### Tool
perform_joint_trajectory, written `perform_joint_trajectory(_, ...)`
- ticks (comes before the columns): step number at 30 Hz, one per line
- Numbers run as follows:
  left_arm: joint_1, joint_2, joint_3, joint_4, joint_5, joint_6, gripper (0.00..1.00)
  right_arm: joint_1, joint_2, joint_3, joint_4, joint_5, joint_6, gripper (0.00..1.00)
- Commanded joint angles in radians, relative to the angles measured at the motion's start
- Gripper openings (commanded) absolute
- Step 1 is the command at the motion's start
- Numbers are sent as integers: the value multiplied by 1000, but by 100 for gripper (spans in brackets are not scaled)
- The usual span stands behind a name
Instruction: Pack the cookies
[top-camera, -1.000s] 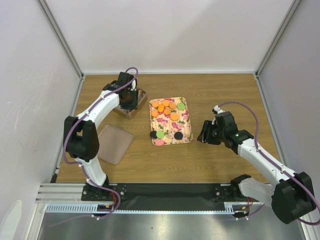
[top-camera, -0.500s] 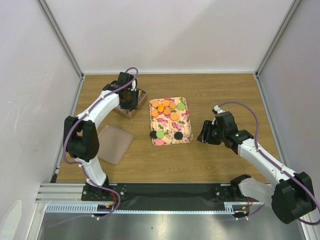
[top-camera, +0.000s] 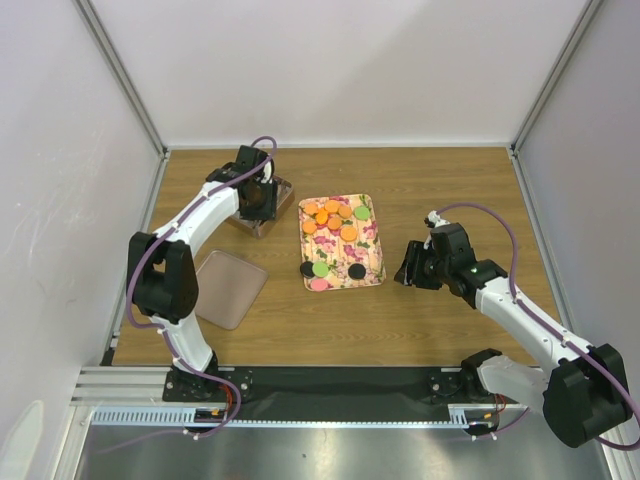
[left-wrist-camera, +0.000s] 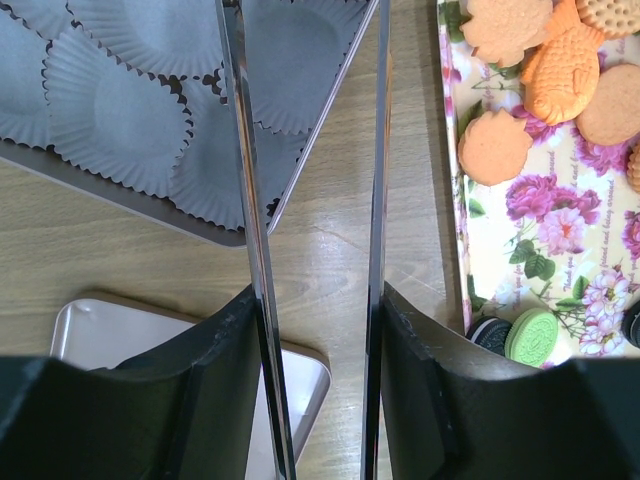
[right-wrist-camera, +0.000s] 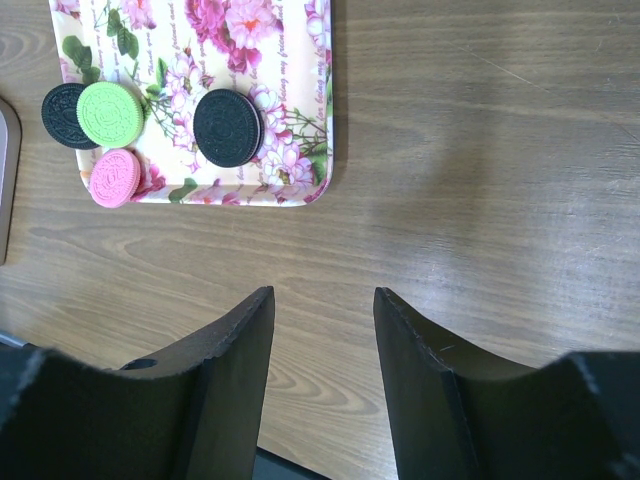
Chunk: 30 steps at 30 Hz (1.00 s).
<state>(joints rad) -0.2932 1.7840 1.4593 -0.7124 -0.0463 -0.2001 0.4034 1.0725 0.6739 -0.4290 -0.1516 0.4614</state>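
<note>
The cookies lie on a floral tray (top-camera: 372, 250): several orange ones (top-camera: 330, 218) at its far end, and green (top-camera: 321, 268), pink (top-camera: 319, 284) and black (top-camera: 357, 271) ones at its near end. My left gripper (top-camera: 258, 198) is shut on metal tongs (left-wrist-camera: 243, 180), whose two blades stand apart. They reach over a box of white paper cups (left-wrist-camera: 120, 120), left of the tray (left-wrist-camera: 560, 200) and the orange cookies (left-wrist-camera: 495, 148). My right gripper (top-camera: 412, 268) is open and empty over bare wood. In the right wrist view (right-wrist-camera: 322, 295) it sits just past the tray's corner (right-wrist-camera: 290, 130), near a black cookie (right-wrist-camera: 227, 127).
The cup box (top-camera: 278, 205) sits left of the floral tray. A pinkish lid (top-camera: 228, 288) lies flat on the table at the near left; its corner shows in the left wrist view (left-wrist-camera: 120, 335). White walls enclose the wooden table on three sides.
</note>
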Motion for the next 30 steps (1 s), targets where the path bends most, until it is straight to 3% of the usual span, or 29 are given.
perform_joint_trajectory(1, 6, -60, 13, 21, 13, 19, 50, -5, -14, 19, 16, 3, -12, 50)
perform_joint_trajectory(12, -55, -182, 56, -4, -27, 11, 51, -3, -22, 55, -49, -78, -6, 50)
perform_joint_trajectory(18, -199, -245, -14, 11, -52, 4, 52, 18, -80, -8, -80, -129, 65, 49)
perform_joint_trajectory(23, -336, -281, -102, 45, -63, -16, 53, -24, -138, -1, -122, -86, 48, 50)
perform_joint_trajectory(30, -466, -207, -125, 76, -69, -67, 54, -44, -140, 38, -129, -46, 30, 50)
